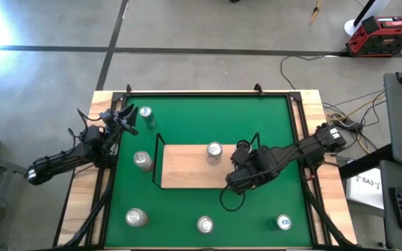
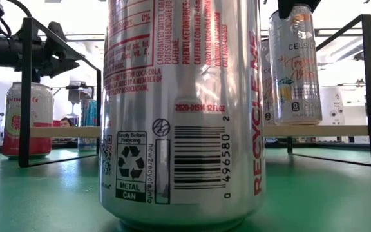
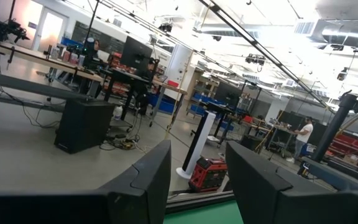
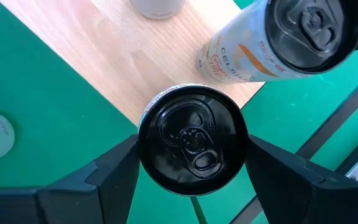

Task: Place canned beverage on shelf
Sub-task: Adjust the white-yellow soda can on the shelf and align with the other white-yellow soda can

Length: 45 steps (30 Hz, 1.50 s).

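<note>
The green table (image 1: 208, 115) carried the shelf (image 1: 187, 167) near its middle, a light-wood board inside a thin black rail. From above, the right arm reached in over the shelf's right end and covered that corner. Its gripper (image 1: 245, 162) was closed on a black-topped can (image 4: 192, 139); the right wrist view showed both fingers (image 4: 114, 171) pressed against the can's sides, directly over the shelf edge. Whether the can's base already touched the board was hidden by the can itself. Just beside it on the shelf stood a Celsius can (image 2: 295, 64), its top cut off in the low view, and a silver can (image 1: 213, 150) stood near the shelf's far edge.

The left gripper (image 1: 121, 118) waited at the table's left edge, fingers apart, its wrist view showing the room beyond and a strip of the table.

Five more cans stood loose on the table, well apart. One of them, a silver can (image 2: 184, 109), sat so near the low camera that it blocked most of the shelf; it was probably the front-centre can (image 1: 205, 224).
</note>
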Each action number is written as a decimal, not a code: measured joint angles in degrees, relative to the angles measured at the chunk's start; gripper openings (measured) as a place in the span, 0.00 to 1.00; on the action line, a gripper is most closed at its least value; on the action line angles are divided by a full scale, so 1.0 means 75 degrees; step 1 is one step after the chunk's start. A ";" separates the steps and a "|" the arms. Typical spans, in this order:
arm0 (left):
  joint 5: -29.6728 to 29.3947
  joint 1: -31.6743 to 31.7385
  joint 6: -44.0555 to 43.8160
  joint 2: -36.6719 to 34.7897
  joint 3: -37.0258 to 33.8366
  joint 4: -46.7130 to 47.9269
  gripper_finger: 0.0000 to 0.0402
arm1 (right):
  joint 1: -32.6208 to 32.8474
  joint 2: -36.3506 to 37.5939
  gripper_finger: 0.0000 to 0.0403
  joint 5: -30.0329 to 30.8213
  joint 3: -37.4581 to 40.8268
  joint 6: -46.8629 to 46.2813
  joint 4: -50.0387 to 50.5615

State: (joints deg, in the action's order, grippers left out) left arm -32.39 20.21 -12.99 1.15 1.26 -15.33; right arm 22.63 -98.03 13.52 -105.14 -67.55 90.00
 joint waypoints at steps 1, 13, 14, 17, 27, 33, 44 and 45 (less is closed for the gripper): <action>-0.0002 0.0000 0.0001 0.0001 0.0000 0.0000 0.34 | 0.0000 0.0013 0.64 0.0002 0.0023 -0.0014 0.0009; 0.0001 0.0000 0.0000 0.0000 0.0000 0.0000 0.34 | 0.0015 0.0016 0.64 0.0006 0.0038 -0.0059 0.0004; 0.0001 0.0000 0.0003 0.0000 0.0000 0.0003 0.34 | 0.0015 0.0016 0.64 0.0006 0.0038 -0.0060 0.0002; -0.0001 0.0000 0.0000 0.0000 0.0000 0.0000 0.34 | 0.0015 0.0016 0.64 0.0012 0.0042 -0.0058 -0.0001; -0.0002 0.0000 0.0003 0.0001 0.0000 0.0002 0.34 | 0.0015 0.0016 0.65 0.0014 0.0064 -0.0111 0.0001; -0.0002 0.0000 0.0003 0.0000 0.0000 0.0003 0.34 | 0.0015 0.0030 0.73 0.0008 0.0064 -0.0117 -0.0001; 0.0001 0.0000 0.0002 0.0000 0.0000 0.0002 0.34 | 0.0015 0.0122 0.77 -0.0038 0.0064 -0.0186 -0.0003; 0.0001 0.0000 0.0003 0.0000 0.0000 0.0002 0.34 | 0.0015 0.0162 0.77 -0.0050 0.0064 -0.0251 -0.0003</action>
State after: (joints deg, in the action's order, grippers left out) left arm -32.38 20.21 -12.97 1.15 1.26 -15.31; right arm 22.74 -96.82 13.14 -104.66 -69.43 89.98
